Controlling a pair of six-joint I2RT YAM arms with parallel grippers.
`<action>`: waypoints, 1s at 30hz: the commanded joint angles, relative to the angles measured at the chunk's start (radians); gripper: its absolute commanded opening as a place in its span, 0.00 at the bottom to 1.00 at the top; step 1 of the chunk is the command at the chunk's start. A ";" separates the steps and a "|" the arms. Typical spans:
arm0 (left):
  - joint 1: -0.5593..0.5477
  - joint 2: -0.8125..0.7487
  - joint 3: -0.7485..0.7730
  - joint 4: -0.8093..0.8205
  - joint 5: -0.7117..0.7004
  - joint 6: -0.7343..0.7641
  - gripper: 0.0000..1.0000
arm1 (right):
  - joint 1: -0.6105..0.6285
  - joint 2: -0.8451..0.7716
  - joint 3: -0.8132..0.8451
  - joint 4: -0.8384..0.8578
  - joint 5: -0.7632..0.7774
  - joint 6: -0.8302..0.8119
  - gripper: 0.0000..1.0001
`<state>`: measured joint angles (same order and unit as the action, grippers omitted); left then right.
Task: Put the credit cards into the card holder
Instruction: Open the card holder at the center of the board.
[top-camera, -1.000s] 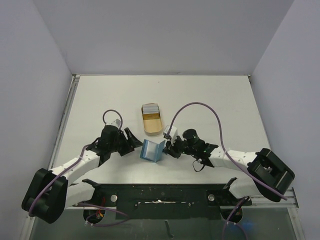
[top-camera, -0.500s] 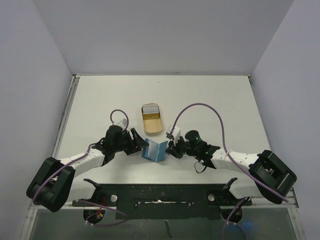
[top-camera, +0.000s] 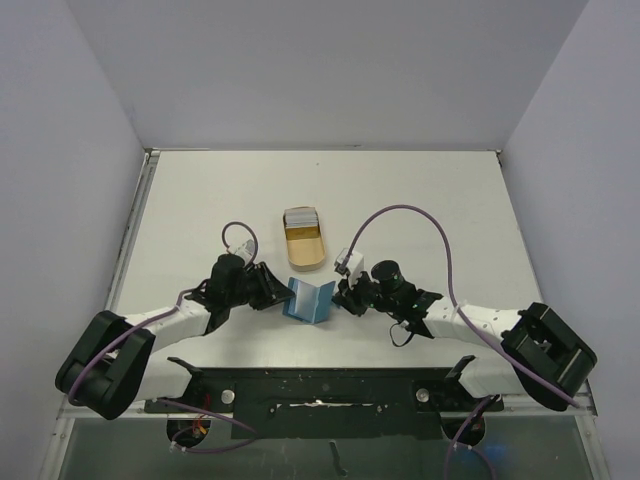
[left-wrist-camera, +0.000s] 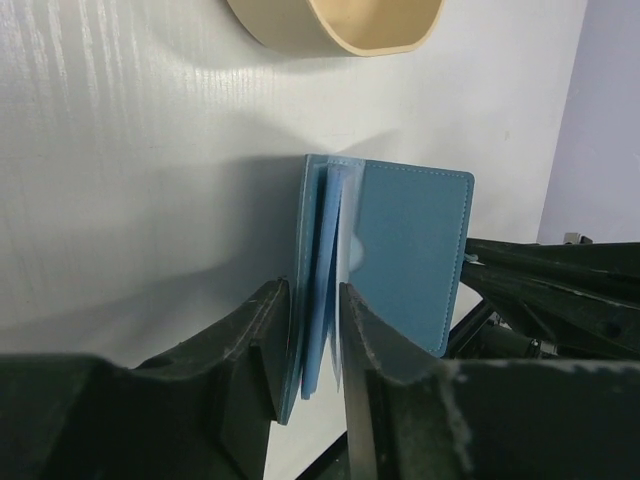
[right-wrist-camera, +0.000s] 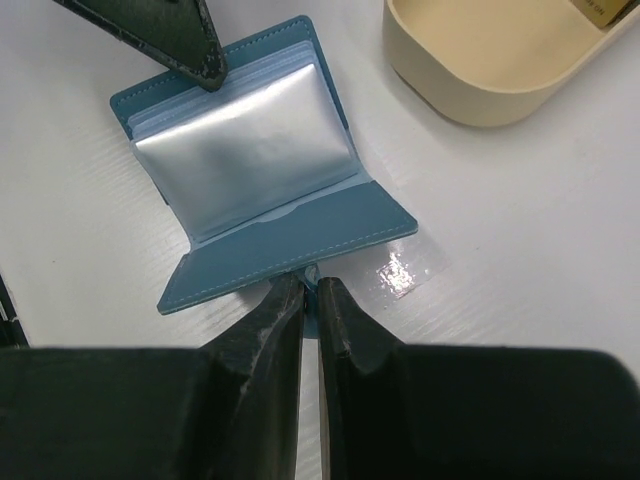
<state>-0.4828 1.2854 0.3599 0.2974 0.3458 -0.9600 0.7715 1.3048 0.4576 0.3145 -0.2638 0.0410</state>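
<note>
Teal-blue card holder (top-camera: 307, 300) stands open on the tabletop (top-camera: 430, 210). Left tool (left-wrist-camera: 308, 292) pinches its left cover and pockets; right tool (right-wrist-camera: 308, 285), fingers nearly together, pinches the right cover's tab. Credit cards (top-camera: 301, 215) lie in the tan tray (top-camera: 305, 258).

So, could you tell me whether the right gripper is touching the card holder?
Touching. The right wrist view shows the right gripper shut on the near edge of the card holder.

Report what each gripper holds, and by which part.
Both hold the card holder: right gripper pinches one cover's edge; left gripper clamps the other cover with its sleeves.
</note>
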 joint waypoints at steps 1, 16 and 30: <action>-0.004 -0.004 -0.007 0.082 0.012 0.018 0.22 | -0.008 -0.061 -0.008 0.041 0.048 0.029 0.08; -0.010 0.054 -0.042 0.230 0.075 -0.027 0.23 | -0.006 -0.072 -0.022 0.034 0.103 0.064 0.10; -0.025 -0.070 -0.034 0.143 0.039 -0.019 0.00 | -0.001 -0.091 0.028 -0.110 0.241 0.245 0.13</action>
<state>-0.5026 1.3170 0.3183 0.4515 0.4042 -0.9909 0.7712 1.2469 0.4412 0.2771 -0.1143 0.1654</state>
